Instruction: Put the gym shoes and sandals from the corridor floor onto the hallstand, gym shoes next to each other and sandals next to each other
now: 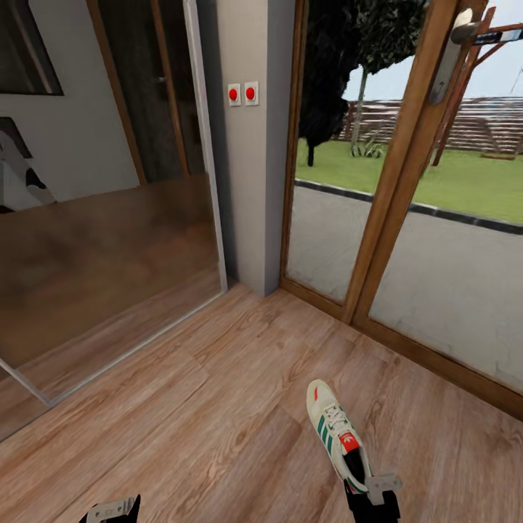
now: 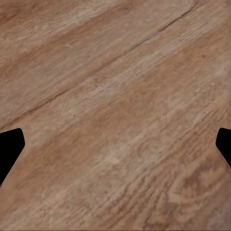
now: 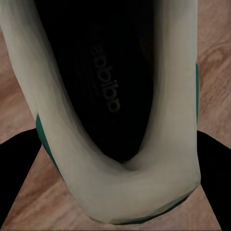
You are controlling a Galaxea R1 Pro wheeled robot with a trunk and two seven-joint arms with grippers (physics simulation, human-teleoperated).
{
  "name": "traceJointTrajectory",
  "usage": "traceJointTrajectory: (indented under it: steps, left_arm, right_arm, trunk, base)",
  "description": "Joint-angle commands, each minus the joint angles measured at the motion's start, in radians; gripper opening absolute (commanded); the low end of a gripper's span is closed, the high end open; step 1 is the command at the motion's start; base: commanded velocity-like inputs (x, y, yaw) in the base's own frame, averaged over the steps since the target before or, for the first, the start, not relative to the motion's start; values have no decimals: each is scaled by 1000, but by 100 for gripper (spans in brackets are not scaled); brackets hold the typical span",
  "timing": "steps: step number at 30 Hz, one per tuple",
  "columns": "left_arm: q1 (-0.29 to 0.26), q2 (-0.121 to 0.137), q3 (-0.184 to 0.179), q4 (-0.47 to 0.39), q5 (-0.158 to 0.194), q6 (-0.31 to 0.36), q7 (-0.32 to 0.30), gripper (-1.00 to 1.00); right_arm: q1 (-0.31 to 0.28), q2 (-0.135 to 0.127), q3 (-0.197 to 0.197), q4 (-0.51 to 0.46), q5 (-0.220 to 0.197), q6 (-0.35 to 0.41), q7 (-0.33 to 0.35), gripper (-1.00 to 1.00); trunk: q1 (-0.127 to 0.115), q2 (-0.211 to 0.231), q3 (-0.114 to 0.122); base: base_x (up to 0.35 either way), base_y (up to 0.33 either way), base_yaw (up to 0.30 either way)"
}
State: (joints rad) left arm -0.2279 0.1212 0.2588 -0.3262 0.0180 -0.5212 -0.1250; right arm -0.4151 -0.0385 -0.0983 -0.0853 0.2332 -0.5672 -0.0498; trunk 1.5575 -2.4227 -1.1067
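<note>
Wood planks are running under everything I'm seeing, the floor [image 1: 218, 407] light brown with clear grain. Starting at the left: a big mirror panel [image 1: 109, 240] is leaning along the wall, reflecting the boards. My left gripper [image 1: 112, 511] is peeking in at the bottom edge of the head view, and through its wrist camera my fingers [image 2: 9, 149] are standing wide apart, nothing but bare floor between them. Moving across, a grey wall column is carrying two red buttons [image 1: 242, 94]. Right of that, a glass door with a wooden frame [image 1: 396, 189] is showing lawn and pavement outside. Down at the lower right, one gym shoe [image 1: 338, 434] is pointing its toe away from me, white with green stripes and a red tongue patch. My right gripper [image 1: 372, 494] is sitting at its heel, and in the wrist view my dark fingers [image 3: 19, 168] are pressing either side of the white heel, clamped on the shoe, looking straight down into its black insole.
</note>
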Motion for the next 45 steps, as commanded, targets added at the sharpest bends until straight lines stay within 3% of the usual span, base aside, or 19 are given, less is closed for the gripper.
traceJointTrajectory:
  steps: [1, 13, 19, 45]
  left_arm:
    - [-1, -1, 8, 1, 2, -2, -10, 100]
    - [-1, -1, 8, 1, 2, -2, -10, 100]
    - [-1, -1, 8, 2, 2, -2, -10, 100]
    - [-1, -1, 8, 3, 1, -2, -10, 100]
  right_arm:
    - [-1, 0, -8, 1, 11, -3, -4, -100]
    - [-1, 5, -8, -2, 9, -2, -4, -100]
    - [-1, 9, -8, -2, 10, -2, -4, -100]
    - [-1, 9, -7, -2, 11, -2, -4, -100]
  trunk:
    - [0, 0, 1]
    - [0, 0, 10]
    - [0, 0, 12]
    - [0, 0, 32]
  base:
    - [298, 0, 0]
    - [327, -6, 8]
    - [256, -139, 246]
    - [12, -7, 253]
